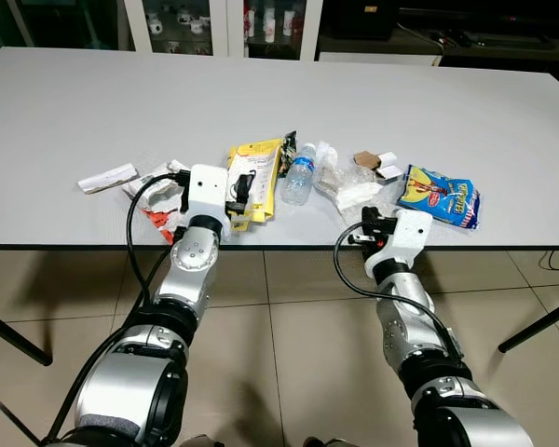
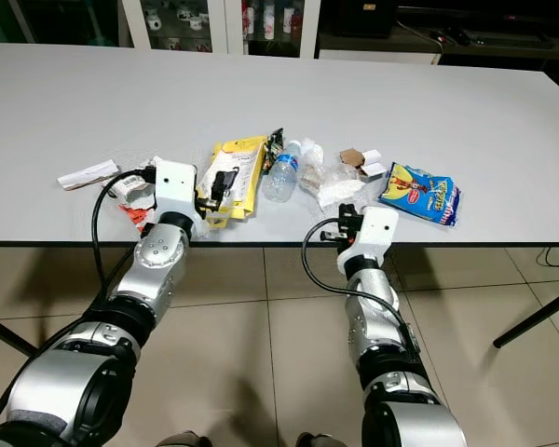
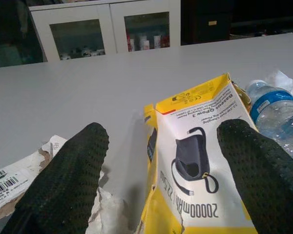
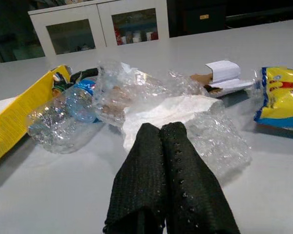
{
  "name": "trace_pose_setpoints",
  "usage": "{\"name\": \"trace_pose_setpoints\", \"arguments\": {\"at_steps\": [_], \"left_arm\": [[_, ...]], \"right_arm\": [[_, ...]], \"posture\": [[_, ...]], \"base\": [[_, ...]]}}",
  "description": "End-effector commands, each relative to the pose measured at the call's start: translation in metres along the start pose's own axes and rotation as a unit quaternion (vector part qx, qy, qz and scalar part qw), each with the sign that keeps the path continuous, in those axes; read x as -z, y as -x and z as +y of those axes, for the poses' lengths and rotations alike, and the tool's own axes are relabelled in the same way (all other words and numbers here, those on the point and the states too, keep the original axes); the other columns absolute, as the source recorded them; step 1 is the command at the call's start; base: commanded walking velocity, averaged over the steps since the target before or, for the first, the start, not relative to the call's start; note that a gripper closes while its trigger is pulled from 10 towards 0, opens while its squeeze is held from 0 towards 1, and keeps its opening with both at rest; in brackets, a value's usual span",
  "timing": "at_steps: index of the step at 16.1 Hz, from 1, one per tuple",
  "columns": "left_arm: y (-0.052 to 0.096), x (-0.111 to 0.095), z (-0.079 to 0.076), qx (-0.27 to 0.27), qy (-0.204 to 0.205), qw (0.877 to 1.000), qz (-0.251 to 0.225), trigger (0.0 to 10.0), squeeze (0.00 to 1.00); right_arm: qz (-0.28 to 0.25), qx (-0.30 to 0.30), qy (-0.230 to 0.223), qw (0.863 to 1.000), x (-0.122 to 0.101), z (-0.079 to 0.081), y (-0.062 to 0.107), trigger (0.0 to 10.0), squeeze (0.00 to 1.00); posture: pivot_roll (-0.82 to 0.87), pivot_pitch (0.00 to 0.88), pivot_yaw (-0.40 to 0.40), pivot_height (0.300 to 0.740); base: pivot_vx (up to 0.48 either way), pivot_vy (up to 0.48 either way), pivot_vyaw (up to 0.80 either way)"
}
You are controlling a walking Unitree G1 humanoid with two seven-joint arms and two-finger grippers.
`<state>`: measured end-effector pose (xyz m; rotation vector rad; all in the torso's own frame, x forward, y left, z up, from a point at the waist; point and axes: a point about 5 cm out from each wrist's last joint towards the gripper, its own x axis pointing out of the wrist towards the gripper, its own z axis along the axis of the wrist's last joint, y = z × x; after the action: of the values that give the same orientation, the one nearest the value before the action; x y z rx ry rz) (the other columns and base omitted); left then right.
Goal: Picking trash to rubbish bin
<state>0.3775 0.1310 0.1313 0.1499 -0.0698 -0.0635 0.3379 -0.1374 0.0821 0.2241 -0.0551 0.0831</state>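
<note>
— So where's the left claw (image 3: pixel 158 183)?
— Spread wide over the yellow packet (image 1: pixel 257 172) on the worktop (image 1: pixel 74 102), gripping nothing.
— And further right?
— Bottle (image 1: pixel 299 174), crumpled plastic wrap (image 4: pixel 205 126), then the right claw (image 4: pixel 168 170), pressed closed and empty, at the worktop's edge; snack bag (image 1: pixel 440 196) beyond.

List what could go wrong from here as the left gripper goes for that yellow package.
1. The left gripper stands open, one finger over the yellow power bank package and the other over crumpled paper, so closing may catch both or pinch only an edge.
2. The plastic water bottle lies against the package and could roll if the package is dragged.
3. The package lies near the table edge; a slip might drop it to the floor.
</note>
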Motion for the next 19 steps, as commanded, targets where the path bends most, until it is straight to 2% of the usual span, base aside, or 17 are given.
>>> {"name": "trace_pose_setpoints", "arguments": {"at_steps": [1, 7, 14, 17, 19], "left_arm": [[-0.004, -0.002, 0.0, -0.003, -0.001, 1.0, 0.008, 10.0, 0.0], [-0.009, -0.007, -0.001, -0.007, -0.009, 1.0, 0.015, 10.0, 0.0], [-0.012, -0.009, -0.005, -0.019, 0.009, 0.999, 0.03, 10.0, 0.0], [-0.018, -0.018, -0.002, -0.041, 0.011, 0.999, 0.026, 10.0, 0.0], [-0.023, -0.026, 0.006, -0.078, -0.027, 0.996, 0.028, 10.0, 0.0]], "right_arm": [[0.001, -0.004, 0.0, 1.0, 0.001, 0.0, 0.002, 10.0, 0.0], [0.006, 0.001, 0.0, 1.0, 0.01, -0.004, 0.016, 10.0, 0.0], [0.021, 0.005, -0.002, 1.0, 0.021, -0.005, 0.04, 10.0, 0.0], [0.026, 0.008, -0.003, 1.0, 0.022, -0.006, 0.048, 10.0, 0.0], [0.03, 0.008, -0.006, 1.0, 0.022, -0.004, 0.05, 10.0, 0.0]], "posture": [[-0.01, 0.081, -0.051, 0.74], [-0.04, 0.116, -0.057, 0.74], [-0.08, 0.172, -0.067, 0.74], [-0.09, 0.179, -0.068, 0.74], [-0.09, 0.184, -0.066, 0.74]], "base": [[0.0, 0.0, 0.0], [0.0, 0.0, 0.0], [0.0, 0.0, 0.0], [0.0, 0.0, 0.0], [0.0, 0.0, 0.0]]}}
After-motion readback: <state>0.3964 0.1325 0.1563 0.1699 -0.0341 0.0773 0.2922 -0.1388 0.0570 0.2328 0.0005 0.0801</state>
